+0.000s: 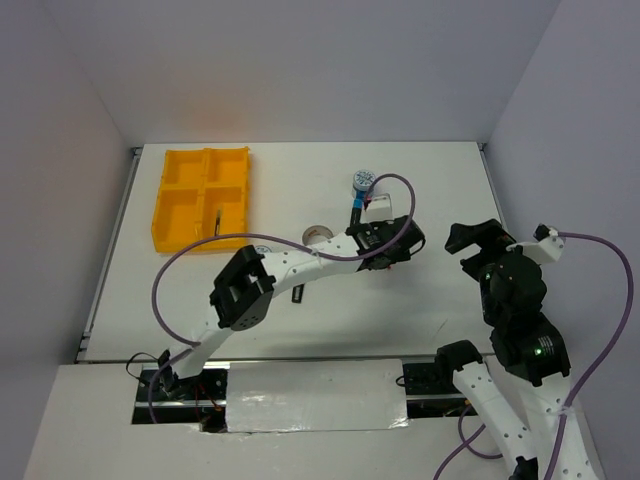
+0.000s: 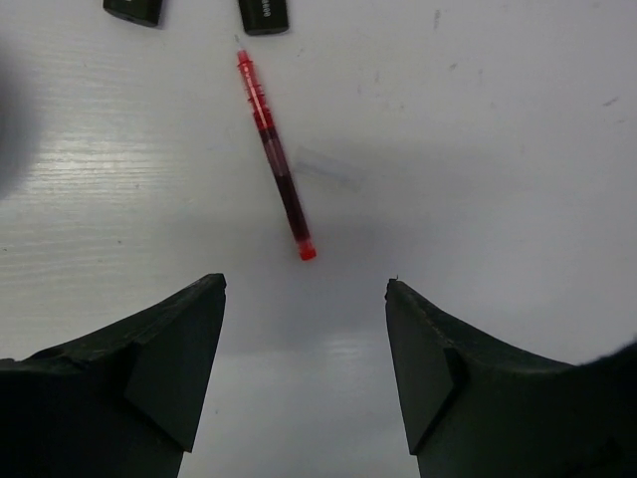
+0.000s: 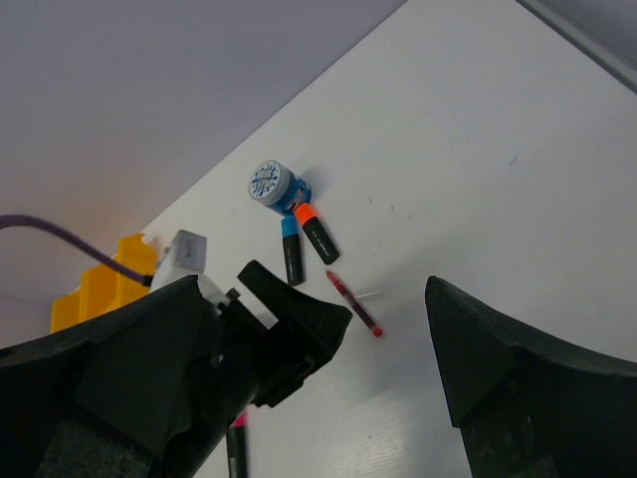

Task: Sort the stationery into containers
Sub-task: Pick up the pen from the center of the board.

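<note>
A red pen (image 2: 274,154) lies on the white table just ahead of my left gripper (image 2: 306,289), which is open, empty and hovers over it. The pen also shows in the right wrist view (image 3: 351,302). Beyond it lie an orange-capped highlighter (image 3: 318,234), a blue-capped highlighter (image 3: 292,254) and a blue-white tape roll (image 3: 269,183). A pink-capped highlighter (image 3: 236,438) lies under the left arm. The yellow tray (image 1: 172,215) stands far left. My right gripper (image 1: 468,238) is open and empty, raised to the right of the left gripper (image 1: 403,240).
A silver-grey tape ring (image 1: 318,233) lies left of the left gripper. A second patterned roll (image 1: 262,250) sits by the left arm's link. A thin pen (image 1: 215,220) lies in a near compartment of the tray. Purple cables loop over both arms.
</note>
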Robot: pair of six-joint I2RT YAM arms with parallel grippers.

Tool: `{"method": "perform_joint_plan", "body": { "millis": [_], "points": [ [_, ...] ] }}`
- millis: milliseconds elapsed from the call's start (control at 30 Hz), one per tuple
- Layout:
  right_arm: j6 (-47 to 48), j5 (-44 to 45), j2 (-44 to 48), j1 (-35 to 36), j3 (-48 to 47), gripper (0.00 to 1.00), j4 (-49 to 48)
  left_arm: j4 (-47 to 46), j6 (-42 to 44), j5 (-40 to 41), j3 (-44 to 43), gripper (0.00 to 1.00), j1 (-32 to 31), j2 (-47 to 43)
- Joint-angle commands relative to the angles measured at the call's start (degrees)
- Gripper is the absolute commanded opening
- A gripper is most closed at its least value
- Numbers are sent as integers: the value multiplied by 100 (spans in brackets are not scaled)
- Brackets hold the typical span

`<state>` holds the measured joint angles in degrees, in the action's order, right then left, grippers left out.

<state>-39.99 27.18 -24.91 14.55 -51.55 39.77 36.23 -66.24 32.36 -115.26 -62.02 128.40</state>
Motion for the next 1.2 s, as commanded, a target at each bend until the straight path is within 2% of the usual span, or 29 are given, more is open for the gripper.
{"method": "perform_joint_plan", "body": {
  "millis": [0,133,367,500,567,733,1167],
  "points": [
    [333,-247,143,-31,-49,100,101,623,-381,34,-418,77,50,282],
    [492,-475,144,-31,31,100,22,237,-320,25,-216,75,58,396],
    [659,-872,205,-31,224,100,-145,279,-82,113,-717,73,111,853],
    [747,-986,284,-31,347,100,-232,184,-39,148,-629,67,173,915],
    [782,-987,319,-39,382,100,-242,122,67,69,-638,60,208,994],
    [852,-1057,372,-31,409,100,-294,227,155,121,-848,61,225,1231],
    [1133,-1092,487,-31,444,100,-321,-28,269,174,-761,61,217,1354]
  ]
}}
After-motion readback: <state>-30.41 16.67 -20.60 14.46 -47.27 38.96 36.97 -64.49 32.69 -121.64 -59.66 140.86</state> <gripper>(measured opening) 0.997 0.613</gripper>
